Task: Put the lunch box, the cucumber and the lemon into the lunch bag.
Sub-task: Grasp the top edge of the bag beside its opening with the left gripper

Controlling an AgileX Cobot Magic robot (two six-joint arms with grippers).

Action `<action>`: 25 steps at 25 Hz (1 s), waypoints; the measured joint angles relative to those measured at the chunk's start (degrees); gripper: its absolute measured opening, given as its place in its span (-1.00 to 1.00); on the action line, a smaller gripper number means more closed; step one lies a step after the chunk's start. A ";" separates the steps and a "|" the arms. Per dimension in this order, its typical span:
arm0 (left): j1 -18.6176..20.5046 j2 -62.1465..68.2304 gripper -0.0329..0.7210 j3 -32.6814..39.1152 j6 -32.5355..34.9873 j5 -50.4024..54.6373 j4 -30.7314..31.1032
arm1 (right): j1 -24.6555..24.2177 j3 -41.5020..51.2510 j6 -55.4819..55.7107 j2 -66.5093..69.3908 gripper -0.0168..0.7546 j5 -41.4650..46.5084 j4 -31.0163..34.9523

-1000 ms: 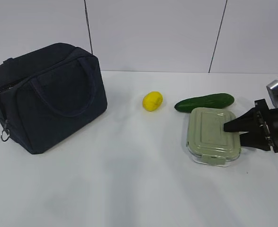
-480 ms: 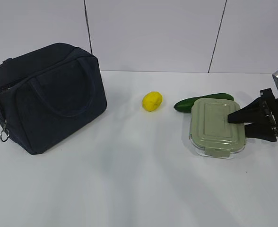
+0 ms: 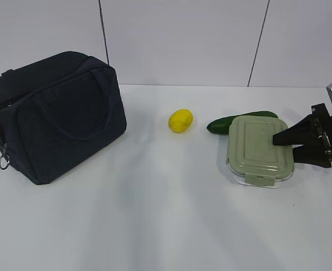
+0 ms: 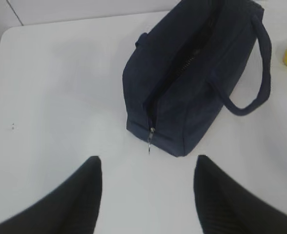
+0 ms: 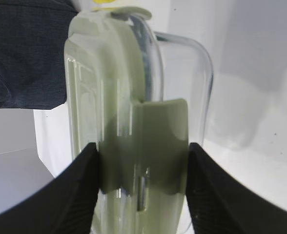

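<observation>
The right gripper point(image 3: 280, 145) reaches in from the right, fingers point(image 5: 85, 190) clamped; the left gripper point(image 4: 147, 195) hangs spread apart

We see a white table point(image 3: 154, 226) filling the lower part of the exterior view, smooth and matte, with soft shadows and faint sheen. Behind it stands a pale grey wall point(image 3: 183, 39) of flat panels — two thin dark seams point(image 3: 260, 42) run down it, slightly slanted. The light is even and diffuse — no hard glare.

R claw point(image 3: 283, 145): blk, tapered ribbed fingers | silver wrist part | L claw point(image 4: 147, 195): blk, ribbed
</observation>
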 joint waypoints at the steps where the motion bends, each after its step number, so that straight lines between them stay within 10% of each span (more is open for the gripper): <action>1: 0.00 2.14 0.25 -1.68 0.11 -0.85 0.00 | 0.00 0.00 0.00 0.00 0.09 0.00 0.00; 6: 2.81 12.93 0.28 -10.02 3.97 -4.85 -3.38 | 0.00 0.00 0.03 0.00 0.09 0.00 0.00; 14: 20.13 34.88 0.28 -24.48 30.26 5.98 -35.76 | 0.00 0.00 0.13 0.00 0.09 0.00 0.00; 18: 26.83 45.02 0.28 -32.91 34.63 13.94 -40.90 | 0.00 0.00 0.13 0.00 0.09 0.00 0.10; 25: 26.54 52.43 0.27 -38.41 41.24 17.16 -46.54 | 0.00 0.00 0.13 0.00 0.09 0.00 0.33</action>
